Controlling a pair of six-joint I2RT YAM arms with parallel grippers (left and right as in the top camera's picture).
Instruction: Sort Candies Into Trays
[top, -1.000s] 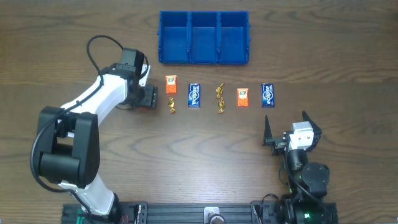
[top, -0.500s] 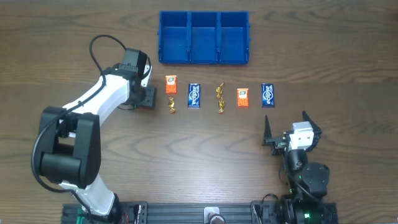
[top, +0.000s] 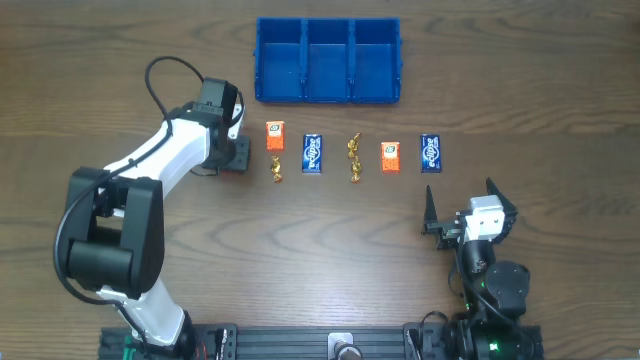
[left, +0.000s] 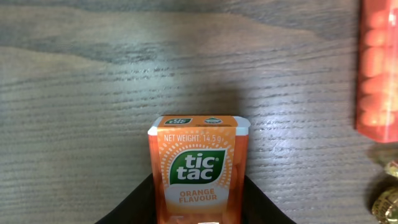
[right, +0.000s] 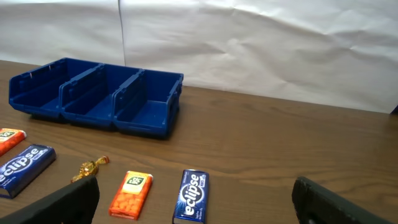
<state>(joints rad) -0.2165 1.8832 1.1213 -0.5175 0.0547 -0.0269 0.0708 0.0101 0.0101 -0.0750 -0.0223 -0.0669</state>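
The left gripper (left: 199, 186) pinches an orange box (left: 199, 155) by its near end, a finger on each long side. The box's long axis therefore runs level across the gripper's downward reach, capped end leading and printed face up. It sits low over the tabletop (left: 74, 93) at the left end of the candy row, near a second orange box (top: 274, 135); whether it is clear of the wood I cannot tell. The tray (top: 328, 98) lies beyond the row and toward the right arm's side of this gripper, its long axis parallel with the row. The left gripper is much the nearer to it; the right gripper (right: 199, 208) hangs spread wide and empty by its own base. The carry likely needs a lift, then a swing over one compartment.
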